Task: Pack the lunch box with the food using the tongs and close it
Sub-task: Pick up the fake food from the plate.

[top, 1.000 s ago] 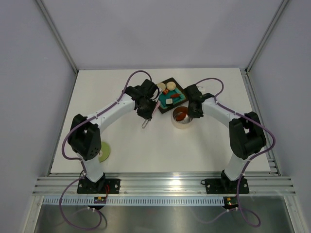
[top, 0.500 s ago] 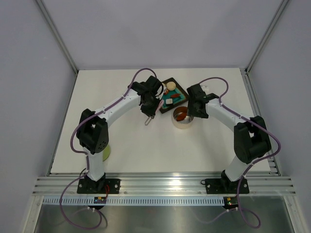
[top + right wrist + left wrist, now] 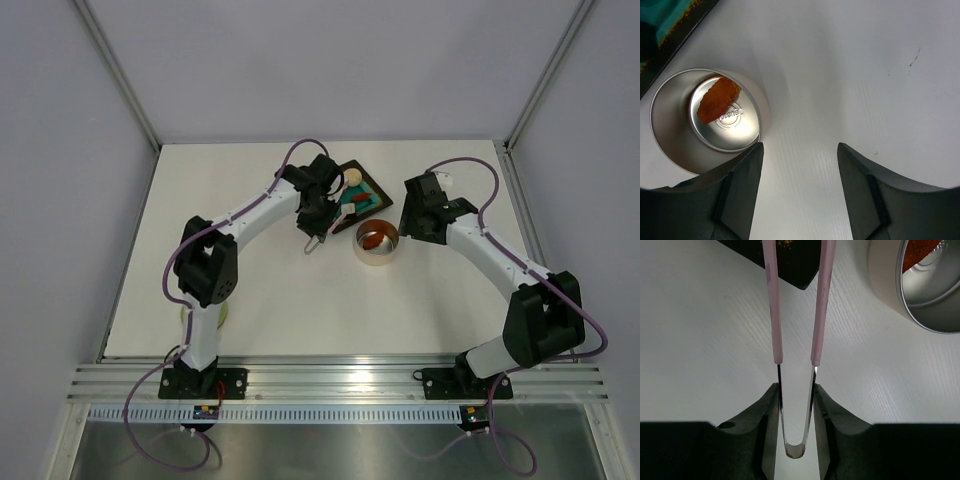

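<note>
Top external view shows the job at an early stage: the lunch box point(image 3: 376, 260) stands open on the table just beside the near corner of the teal tray point(image 3: 373, 187), and only one red-orange piece point(image 3: 374, 238) lies inside it. A beige ball point(image 3: 352, 178) and other small bits of food, too small to sort out, lie on the tray. The left fingers point(image 3: 762, 412) hold the tongs point(image 3: 819, 315) by their steel loop end, the two pink arms spread and reaching toward the tray. The right fingers point(image 3: 742, 180) stand wide with nothing between them, hovering near the box. The green lid point(image 3: 224, 311) lies well apart by the left arm's base, mostly hidden, so most of the packing and the closing are not yet done
</note>
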Available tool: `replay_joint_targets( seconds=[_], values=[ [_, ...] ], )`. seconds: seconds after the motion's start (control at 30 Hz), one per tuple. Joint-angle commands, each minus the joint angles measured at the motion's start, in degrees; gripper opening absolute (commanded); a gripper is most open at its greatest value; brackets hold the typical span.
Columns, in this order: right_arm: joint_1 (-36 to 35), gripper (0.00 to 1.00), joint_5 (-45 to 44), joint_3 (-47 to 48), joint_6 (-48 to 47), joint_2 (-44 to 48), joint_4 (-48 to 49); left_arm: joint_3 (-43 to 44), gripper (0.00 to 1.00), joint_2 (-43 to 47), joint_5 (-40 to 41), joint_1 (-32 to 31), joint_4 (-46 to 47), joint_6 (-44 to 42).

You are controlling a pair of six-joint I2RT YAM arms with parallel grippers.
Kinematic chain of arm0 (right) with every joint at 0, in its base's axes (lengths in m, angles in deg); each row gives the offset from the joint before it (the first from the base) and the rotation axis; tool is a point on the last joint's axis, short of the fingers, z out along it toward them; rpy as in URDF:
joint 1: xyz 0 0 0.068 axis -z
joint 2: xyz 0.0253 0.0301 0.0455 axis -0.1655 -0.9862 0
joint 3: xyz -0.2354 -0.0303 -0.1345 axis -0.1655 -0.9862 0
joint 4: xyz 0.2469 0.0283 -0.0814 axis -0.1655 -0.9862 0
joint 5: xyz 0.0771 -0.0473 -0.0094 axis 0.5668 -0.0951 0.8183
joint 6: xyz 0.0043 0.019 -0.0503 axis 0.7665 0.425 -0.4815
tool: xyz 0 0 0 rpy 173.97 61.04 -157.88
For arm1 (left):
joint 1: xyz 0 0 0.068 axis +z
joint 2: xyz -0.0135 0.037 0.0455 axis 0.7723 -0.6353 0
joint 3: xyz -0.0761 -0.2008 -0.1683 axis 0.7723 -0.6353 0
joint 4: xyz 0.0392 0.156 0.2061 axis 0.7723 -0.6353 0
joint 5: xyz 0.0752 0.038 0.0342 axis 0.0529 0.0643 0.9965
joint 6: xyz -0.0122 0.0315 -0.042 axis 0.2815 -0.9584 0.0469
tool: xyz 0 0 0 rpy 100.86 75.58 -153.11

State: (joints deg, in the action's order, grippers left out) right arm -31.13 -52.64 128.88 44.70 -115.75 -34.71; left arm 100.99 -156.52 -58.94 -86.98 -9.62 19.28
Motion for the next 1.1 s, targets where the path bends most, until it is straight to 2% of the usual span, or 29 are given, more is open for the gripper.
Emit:
replay_joint_targets(
  seconds=[0.0, 0.17, 0.27, 1.07],
  values=[
    [0.7, 0.68, -2.1, -1.2, 1.0, 2.3, -1.1, 3.0, 0.32, 0.4, 0.4, 0.0, 1.2, 1.0],
    [0.9, 0.69, -1.9, -1.9, 1.1, 2.8, -1.1, 3.5, 0.33, -0.3, -0.7, 0.0, 2.1, 1.9],
    [0.9, 0.69, -1.9, -1.9, 1.1, 2.9, -1.1, 3.8, 0.4, -1.1, -1.4, 0.2, 2.3, 2.4],
    [1.0, 0.69, -1.8, -1.9, 0.9, 2.9, -1.2, 4.7, 0.41, -4.5, -6.8, 2.1, 7.1, 7.7]
  ],
)
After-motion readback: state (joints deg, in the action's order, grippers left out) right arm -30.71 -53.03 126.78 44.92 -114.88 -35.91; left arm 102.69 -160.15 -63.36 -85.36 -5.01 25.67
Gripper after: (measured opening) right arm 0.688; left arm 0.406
